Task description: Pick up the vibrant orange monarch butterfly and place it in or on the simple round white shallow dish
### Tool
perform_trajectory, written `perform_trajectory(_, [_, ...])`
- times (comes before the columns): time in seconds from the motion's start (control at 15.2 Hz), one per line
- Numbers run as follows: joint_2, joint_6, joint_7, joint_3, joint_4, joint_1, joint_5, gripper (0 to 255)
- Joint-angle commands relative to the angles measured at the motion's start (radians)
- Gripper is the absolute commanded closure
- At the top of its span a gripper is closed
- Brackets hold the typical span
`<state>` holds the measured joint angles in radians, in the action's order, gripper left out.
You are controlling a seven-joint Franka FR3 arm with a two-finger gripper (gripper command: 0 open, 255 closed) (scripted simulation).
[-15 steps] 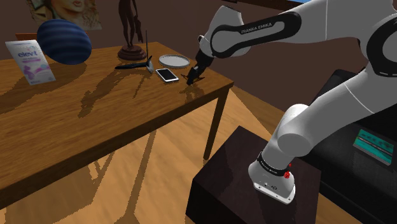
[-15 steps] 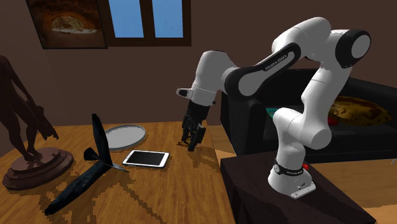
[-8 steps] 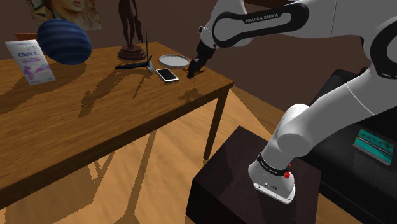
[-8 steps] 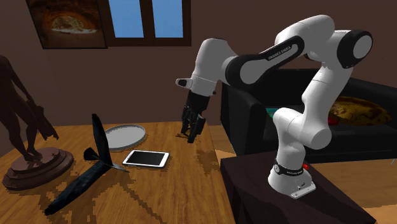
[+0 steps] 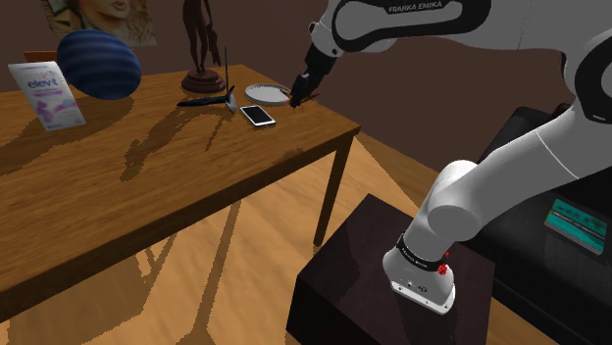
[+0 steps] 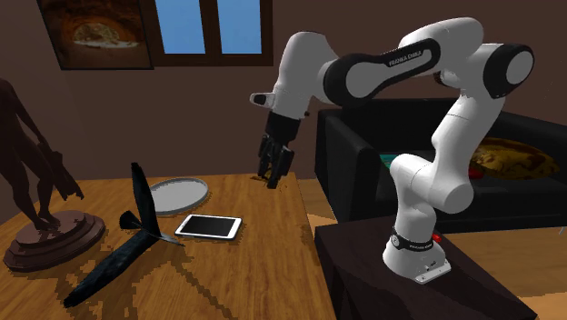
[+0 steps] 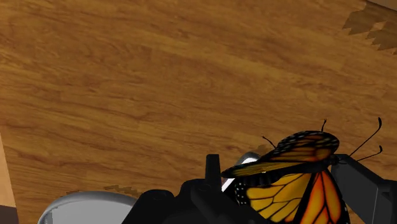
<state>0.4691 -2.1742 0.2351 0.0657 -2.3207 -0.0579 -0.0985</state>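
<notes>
In the wrist view an orange and black monarch butterfly (image 7: 294, 181) sits clasped between my black fingers, its antennae sticking out past the tips. My gripper (image 6: 273, 176) hangs well above the wooden table (image 6: 263, 259), shut on the butterfly, which looks like a dark sliver there. In the shoulder view the gripper (image 5: 299, 95) is raised just beside the round white dish (image 5: 268, 93). That dish (image 6: 179, 193) lies flat on the table, off to the second exterior view's left of the gripper. Its rim (image 7: 86, 207) also peeks in beside the fingers.
A white-edged phone (image 6: 209, 225) lies near the dish. A dark model aeroplane (image 6: 127, 238) and a bronze statue (image 6: 38, 173) stand further along. A blue striped ball (image 5: 96, 63) and a white box (image 5: 46, 93) sit far down the table. A black sofa (image 6: 454, 173) is behind the stand.
The gripper has risen off the table with the butterfly held in it.
</notes>
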Motion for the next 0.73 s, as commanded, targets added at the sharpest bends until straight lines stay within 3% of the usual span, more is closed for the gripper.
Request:
perform_trajectory(0.0, [0.003,0.026,-0.002,0.000,0.023,0.001,0.002,255])
perform_trajectory(0.66, [-0.328,0.039,0.132,0.095,0.351,0.016,-0.049,255])
